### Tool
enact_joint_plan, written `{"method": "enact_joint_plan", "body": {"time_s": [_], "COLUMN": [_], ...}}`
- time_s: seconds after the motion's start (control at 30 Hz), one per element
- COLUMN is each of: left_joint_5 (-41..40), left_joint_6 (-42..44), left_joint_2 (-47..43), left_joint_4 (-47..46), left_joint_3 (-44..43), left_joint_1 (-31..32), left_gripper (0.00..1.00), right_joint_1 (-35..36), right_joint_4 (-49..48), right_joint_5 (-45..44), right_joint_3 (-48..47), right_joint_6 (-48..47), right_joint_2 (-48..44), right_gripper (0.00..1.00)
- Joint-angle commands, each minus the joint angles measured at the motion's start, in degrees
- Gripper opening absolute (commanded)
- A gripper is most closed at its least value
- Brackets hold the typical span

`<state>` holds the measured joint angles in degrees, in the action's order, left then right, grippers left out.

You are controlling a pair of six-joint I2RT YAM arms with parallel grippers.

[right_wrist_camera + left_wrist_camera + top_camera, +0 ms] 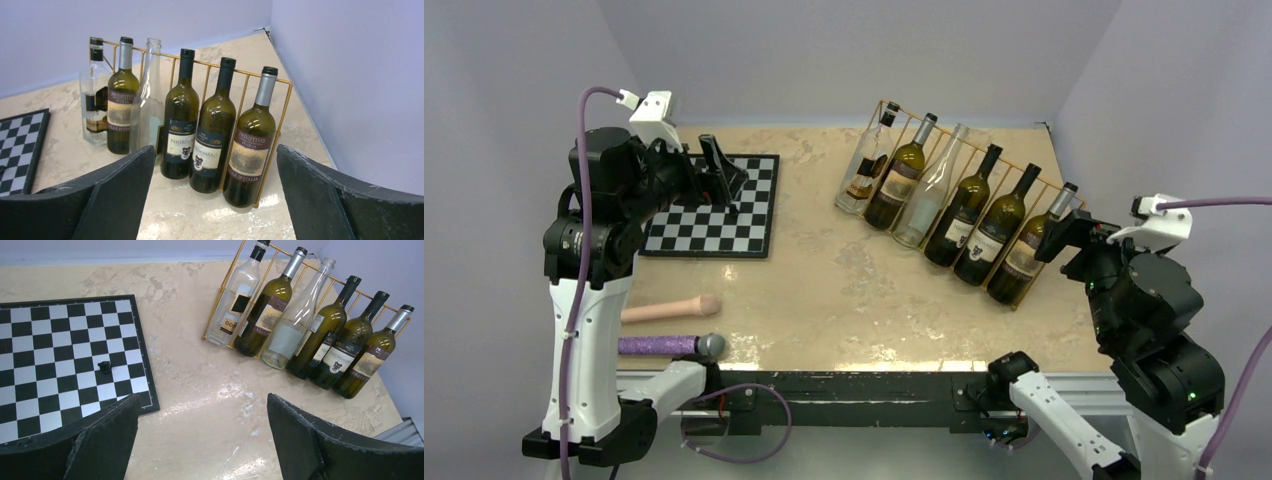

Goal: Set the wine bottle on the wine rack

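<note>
Left hand [722, 175]: fingers spread wide, nothing held, hovering over the chessboard [714, 225]. A small black chess piece [104, 367] sits on the board, below and just left of this hand.

Ahead and to its right is the gold wire wine rack [220, 305] with six bottles leaning in a row, all slots looking full. Task reads as done or all but done.

Right hand [215, 150]: also spread wide and empty, parked close in front of the rack's right end. The silver-capped Primitivo wine bottle [252, 150] is straight ahead of it, seated in the last slot.

Risks:
- The right hand is near the frame, so a sideways swing could clip the wire and shift the light rack, rattling or tipping the leaning bottles.
- A drop by the left hand would hit the chess piece.

View differences:
- Only the top view shows the pink rod [669, 310] and purple microphone [674, 345] on the surface by the left arm's base.
- Only the left wrist view shows the chess piece clearly.
- Only the wrist views make the labels readable.
</note>
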<state>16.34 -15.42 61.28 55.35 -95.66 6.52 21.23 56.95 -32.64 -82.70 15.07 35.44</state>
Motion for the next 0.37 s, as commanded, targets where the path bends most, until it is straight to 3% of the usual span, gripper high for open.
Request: {"method": "enact_joint_plan", "body": {"time_s": [0.0,0.33], "left_joint_5": [0.92,-2.17], "left_joint_6": [-0.19,-1.15], "left_joint_2": [-2.98,-4.28], "left_joint_4": [-4.76,-6.11], "left_joint_3": [2.95,4.88], "left_joint_1": [0.17,0.16], "left_gripper": [0.99,0.99], "right_joint_1": [-0.10,-0.05], "right_joint_4": [-2.86,-4.30], "right_joint_5": [1.59,2.76], "right_joint_3": [1.55,1.40], "right_joint_6": [-2.77,-2.62], "right_joint_2": [2.01,2.63], "right_gripper": [0.95,0.95]}}
